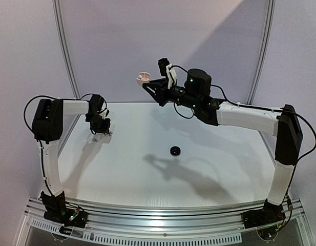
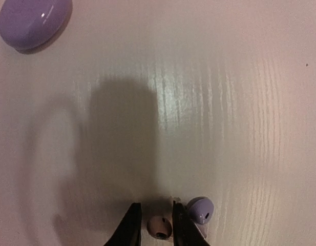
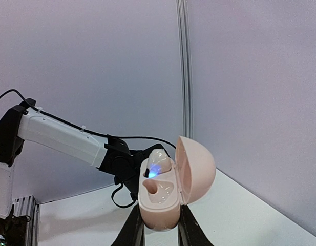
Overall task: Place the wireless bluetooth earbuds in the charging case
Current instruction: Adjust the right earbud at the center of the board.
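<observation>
Top camera looks down from the near side over the table (image 1: 122, 169); left wrist view hugs its surface; right wrist view faces left, sharing charging case (image 3: 163, 197) and left arm (image 3: 60, 138).

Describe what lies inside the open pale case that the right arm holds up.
Inside the case: a pale earbud in the upper well and a blue light. The lower well's contents are unclear; the pincer covers the base.

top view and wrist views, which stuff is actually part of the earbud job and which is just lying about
Part of the job:
- pink earbud, between the fingers of the left gripper
- lavender earbud, beside it on the table
- open case, held up by the right gripper

Lying about:
- closed lavender case
- black puck
</observation>
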You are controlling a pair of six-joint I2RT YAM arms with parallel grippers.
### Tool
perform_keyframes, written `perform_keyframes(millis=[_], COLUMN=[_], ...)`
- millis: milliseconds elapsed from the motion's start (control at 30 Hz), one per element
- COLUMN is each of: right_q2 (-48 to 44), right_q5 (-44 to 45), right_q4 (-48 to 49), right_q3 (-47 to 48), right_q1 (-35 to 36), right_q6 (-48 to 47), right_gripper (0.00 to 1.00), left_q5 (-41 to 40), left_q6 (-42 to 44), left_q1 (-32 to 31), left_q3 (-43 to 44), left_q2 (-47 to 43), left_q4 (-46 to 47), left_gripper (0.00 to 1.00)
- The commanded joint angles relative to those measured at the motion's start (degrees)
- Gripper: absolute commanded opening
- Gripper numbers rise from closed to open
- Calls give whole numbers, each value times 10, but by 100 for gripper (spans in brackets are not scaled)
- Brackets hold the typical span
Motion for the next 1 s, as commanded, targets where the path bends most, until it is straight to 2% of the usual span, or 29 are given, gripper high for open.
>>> perform_keyframes(millis=[0, 667, 833, 967], right_q2=[-6, -2, 1, 1], right_q5=[-2, -11, -11, -11], right_q4=[-3, 5, 4, 1], right_q3=[-3, 5, 9, 10], right_q1=[-2, -2, -2, -2], right_q6=[3, 2, 4, 0], right_gripper=[0, 0, 0, 0], left_q5=[-4, 3, -3, 1], left_q6=[3, 9, 14, 16], left_q1=[0, -2, -3, -2], left_q3=[-16, -48, -52, -54], left_q2=[5, -20, -21, -28], left_q4=[0, -10, -6, -8], left_gripper=[22, 22, 9, 6])
